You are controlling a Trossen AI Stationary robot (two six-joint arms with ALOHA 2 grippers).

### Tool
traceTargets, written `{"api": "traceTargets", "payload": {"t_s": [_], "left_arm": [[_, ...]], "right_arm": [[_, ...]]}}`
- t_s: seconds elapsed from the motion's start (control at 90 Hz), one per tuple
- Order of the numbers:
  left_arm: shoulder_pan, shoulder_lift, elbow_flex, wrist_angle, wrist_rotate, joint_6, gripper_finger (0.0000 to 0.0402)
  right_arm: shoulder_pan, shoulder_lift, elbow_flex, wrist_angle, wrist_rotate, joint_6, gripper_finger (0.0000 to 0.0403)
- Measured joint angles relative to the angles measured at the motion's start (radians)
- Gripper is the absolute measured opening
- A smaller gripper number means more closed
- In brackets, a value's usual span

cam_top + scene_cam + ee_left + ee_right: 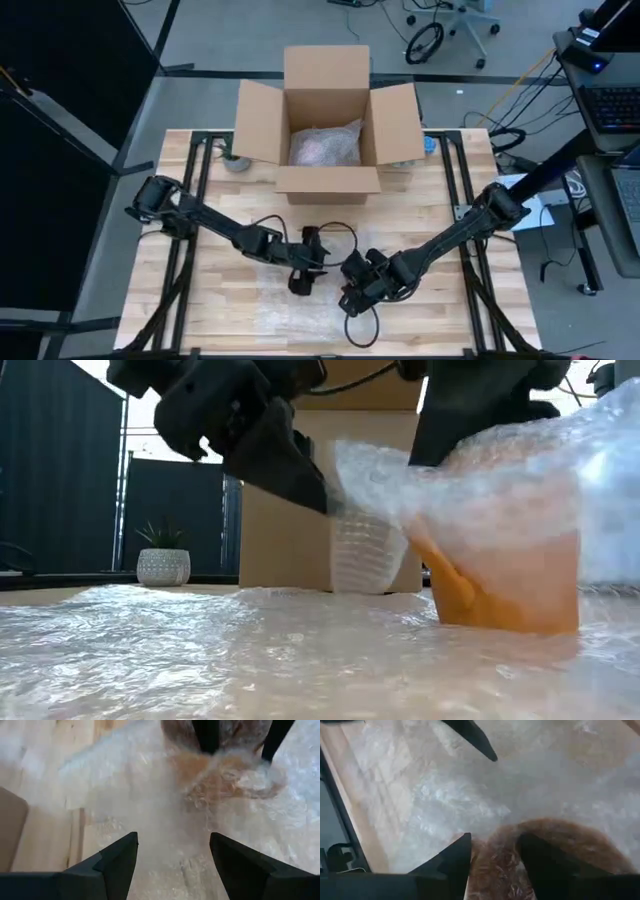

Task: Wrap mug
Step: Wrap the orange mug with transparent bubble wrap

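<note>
An orange mug [505, 585] stands upright on a sheet of bubble wrap [285, 300] spread over the table's near middle. A flap of the wrap [470, 470] is drawn up and over the mug. My right gripper [495, 870] comes down on the covered mug [560, 840] and is shut on it. My left gripper [172, 860] is open just left of the mug, low over the wrap [150, 795]. In the low view one of its fingertips [315, 495] reaches the raised flap's edge; whether it touches cannot be told. My right gripper has the wrap-covered top of the mug [495, 847] between its two fingers, coming from above and pointing down. The wrap hides which part of the mug the fingers are on. The mug stands upright with its base on the sheet [500, 628].
An open cardboard box [325, 120] with a bubble-wrapped bundle [325, 148] inside stands at the table's far middle. A small potted plant [163, 565] sits by the box's left. Bare wooden tabletop [470, 310] lies on either side of the sheet.
</note>
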Motion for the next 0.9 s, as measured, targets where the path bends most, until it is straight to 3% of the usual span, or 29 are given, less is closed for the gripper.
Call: {"api": "traceTargets", "payload": {"t_s": [0.556,0.733,0.9], "left_arm": [[-0.011,0.009,0.0,0.045,0.015,-0.001,0.0238],[-0.011,0.009,0.0,0.04,0.015,-0.002,0.0238],[-0.011,0.009,0.0,0.04,0.015,-0.003,0.0238]], "right_arm": [[-0.019,0.072,0.003,-0.007,-0.017,0.017,0.0148],[-0.019,0.073,0.002,-0.008,-0.024,-0.012,0.0112],[-0.019,0.072,0.0,-0.024,-0.035,-0.066,0.0043]]}}
